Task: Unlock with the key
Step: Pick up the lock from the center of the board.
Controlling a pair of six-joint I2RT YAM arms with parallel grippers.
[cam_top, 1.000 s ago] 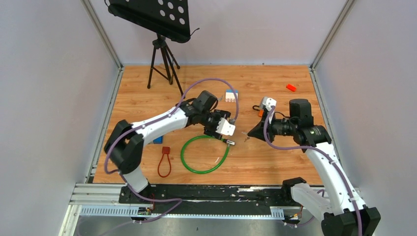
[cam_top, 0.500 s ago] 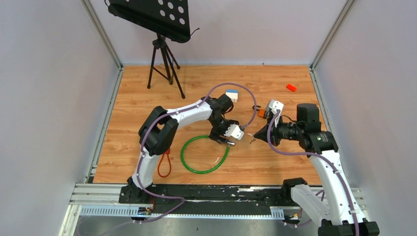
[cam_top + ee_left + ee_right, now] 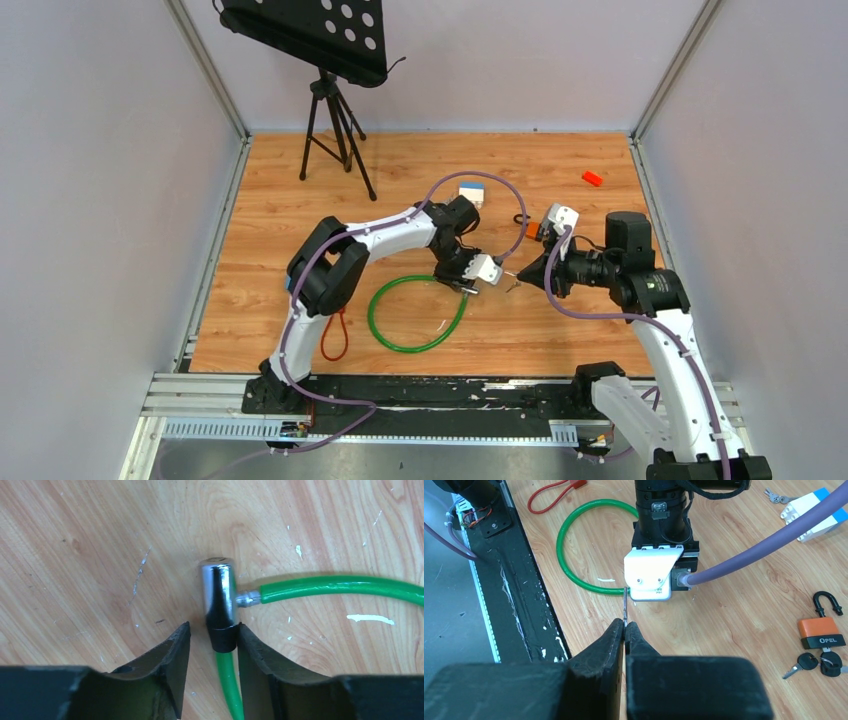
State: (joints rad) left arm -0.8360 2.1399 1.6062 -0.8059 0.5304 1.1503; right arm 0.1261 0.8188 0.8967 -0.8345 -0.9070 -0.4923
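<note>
A green cable lock (image 3: 415,312) lies looped on the wooden floor, and its chrome lock head (image 3: 218,590) has a black end. My left gripper (image 3: 213,625) is open and straddles that black end. Its right finger (image 3: 255,652) touches the end, and the left finger stands a little apart. In the top view the left gripper (image 3: 466,286) is at the loop's upper right. My right gripper (image 3: 625,624) is shut on a thin metal key (image 3: 624,605), seen edge-on and pointing at the left wrist. In the top view the right gripper (image 3: 520,277) is just right of the lock head.
An orange padlock (image 3: 821,630) with a bunch of keys (image 3: 809,662) lies behind the right gripper. A red loop lock (image 3: 334,325), a white and blue block (image 3: 471,192), a small red block (image 3: 592,178) and a tripod stand (image 3: 330,110) are also on the floor.
My left arm has folded in and its gripper has come down onto the lock head. My right gripper with the key has drawn back slightly to the right.
</note>
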